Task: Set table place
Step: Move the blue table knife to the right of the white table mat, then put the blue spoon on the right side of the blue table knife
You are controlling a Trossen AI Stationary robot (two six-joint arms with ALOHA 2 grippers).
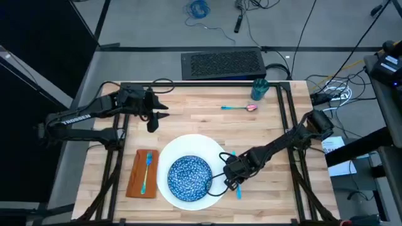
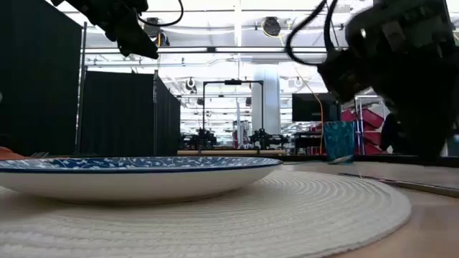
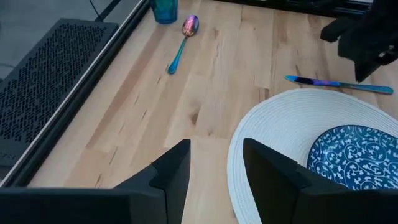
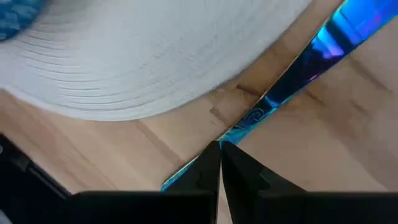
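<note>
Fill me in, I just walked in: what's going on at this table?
A place is being set. The right gripper is low at the knife, fingers shut, beside the white round mat holding the blue bowl. The fork lies on the orange napkin. Spoon and cup wait at the far edge. The left gripper hovers open.

I see bare table [image 1: 188, 122] open beyond the white mat [image 1: 217, 145] up to the spoon [image 1: 239, 107] and cup [image 1: 260, 88], while my right gripper [image 1: 232, 180] crowds the mat's right edge.

two black jointed arms, white "trossen" lettering on the left, black cables looping.
</note>
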